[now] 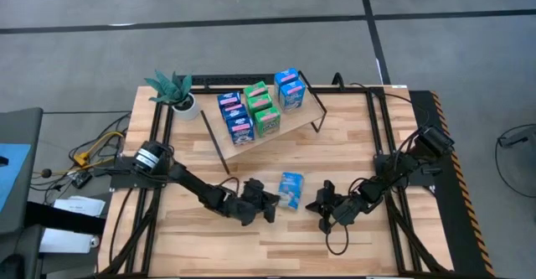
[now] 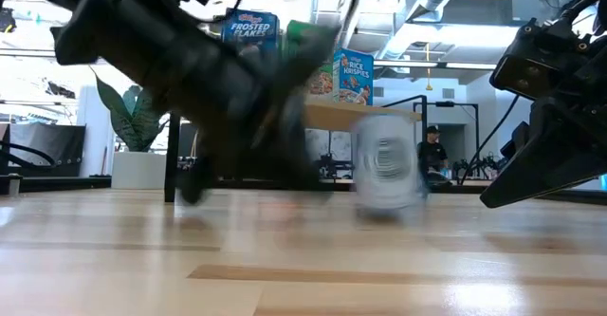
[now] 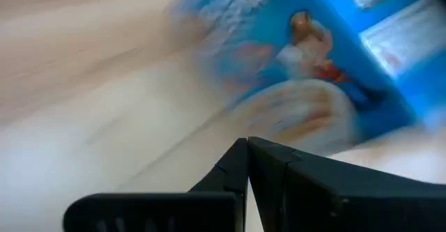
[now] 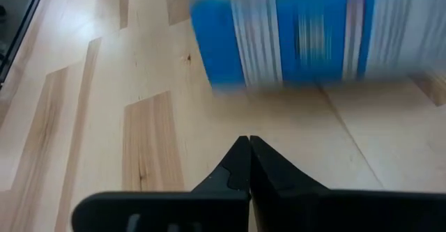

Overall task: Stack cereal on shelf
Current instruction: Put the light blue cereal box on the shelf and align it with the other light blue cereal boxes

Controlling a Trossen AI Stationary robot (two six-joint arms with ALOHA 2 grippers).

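I see eight cereal boxes [image 1: 255,110] upright on the tilted wooden shelf [image 1: 297,119] at the desk's far side: blue ones on the left and right, green in the middle. One light blue box [image 1: 291,190] lies flat on the desk, well apart from the shelf.

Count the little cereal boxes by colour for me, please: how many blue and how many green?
Blue boxes: 6, five on the shelf and one lying on the table at
Green boxes: 3, all on the shelf
Total: 9 showing from above; any box hidden under another cannot be counted.
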